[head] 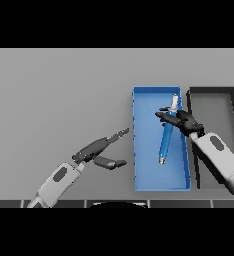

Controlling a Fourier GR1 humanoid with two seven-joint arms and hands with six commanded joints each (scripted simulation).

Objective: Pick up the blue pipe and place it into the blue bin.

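The blue pipe [166, 137], with a pale tip at its far end and a metal end near me, lies lengthwise over the floor of the blue bin [139, 150]. My right hand [185, 122] reaches in from the right over the bin's right wall. Its fingers stretch out across the pipe's upper part, and I cannot see whether they grip it. My left hand [96, 148] rests over the table left of the bin, fingers straight and pointing toward the bin, thumb spread, holding nothing.
A dark grey bin [214, 107] stands right beside the blue bin, and my right forearm [219, 155] crosses its near part. Grey table surface extends to the left and far side.
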